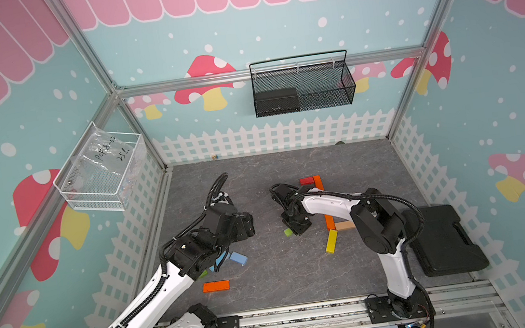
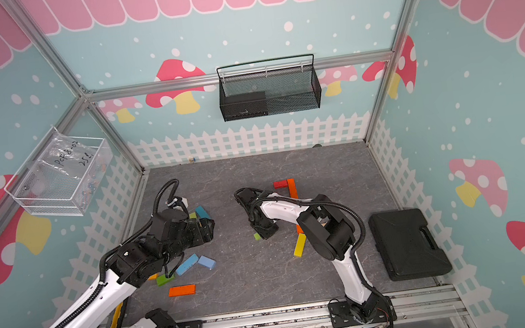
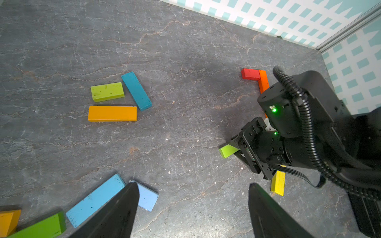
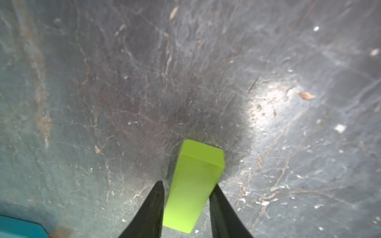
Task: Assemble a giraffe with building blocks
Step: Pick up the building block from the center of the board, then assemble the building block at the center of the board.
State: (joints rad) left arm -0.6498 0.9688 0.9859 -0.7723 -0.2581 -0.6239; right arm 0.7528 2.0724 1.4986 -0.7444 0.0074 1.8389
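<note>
While left jaws wide, right jaws snug on lime block [image 4: 193, 185]

Grey surface [image 3: 185, 51] veined rust and white. Bright lime-green block [image 4: 193, 185], red block [image 3: 250, 74], orange block [image 3: 263, 82], yellow block [image 1: 331, 241], light-blue block [image 1: 239, 258]. Black case [image 1: 441, 241], black mesh basket [image 1: 303, 88]. Teal walls [image 1: 500, 91]: pink mushrooms [image 1: 209, 76], white picket fence [image 1: 268, 137].

Only one readable marking, handwritten.
Plastic bag [image 1: 107, 155] in the white wire basket [image 1: 94, 195] on the wall: marker scrawl, roughly "PCF8-02", then "25" plus one unclear character.
</note>
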